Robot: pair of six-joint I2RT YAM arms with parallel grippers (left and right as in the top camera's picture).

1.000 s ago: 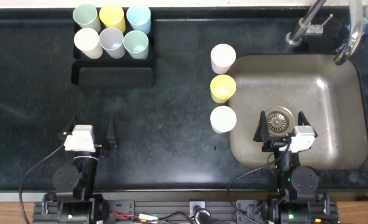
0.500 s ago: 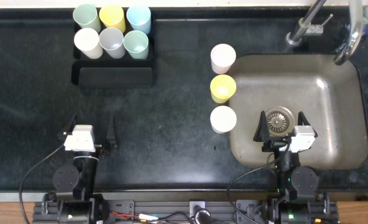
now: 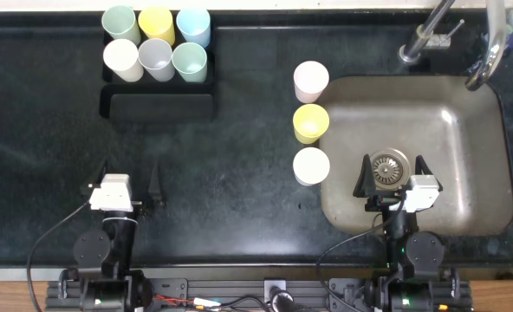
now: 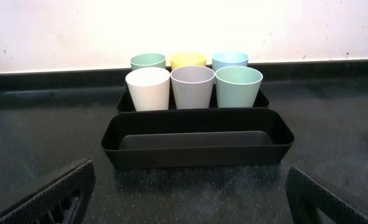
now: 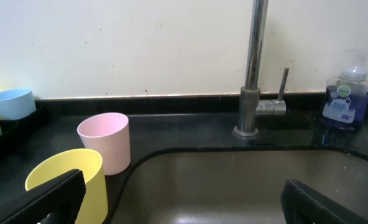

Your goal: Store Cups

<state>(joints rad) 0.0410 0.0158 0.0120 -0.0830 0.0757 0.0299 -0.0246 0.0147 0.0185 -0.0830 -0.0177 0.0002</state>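
Cups (image 3: pixel 157 54) stored in the black tray (image 3: pixel 159 106): six, with three loose cups (image 3: pixel 310 123) waiting by the sink (image 3: pixel 464 139), and my left gripper (image 3: pixel 128 179) and right gripper (image 3: pixel 392 173) both wide open, empty.

Overhead camera looks down; low wrist cameras face the back wall (image 4: pixel 184 31).

Nothing's moved in the last second, honestly. The left gripper (image 3: pixel 130 170) and right gripper (image 3: pixel 392 165) sit right where they were, fingers spread just as wide. The pink cup (image 3: pixel 310 80), yellow cup (image 3: pixel 310 122) and white cup (image 3: pixel 311 165) haven't budged, same for the six in the black bin (image 4: pixel 122 102).
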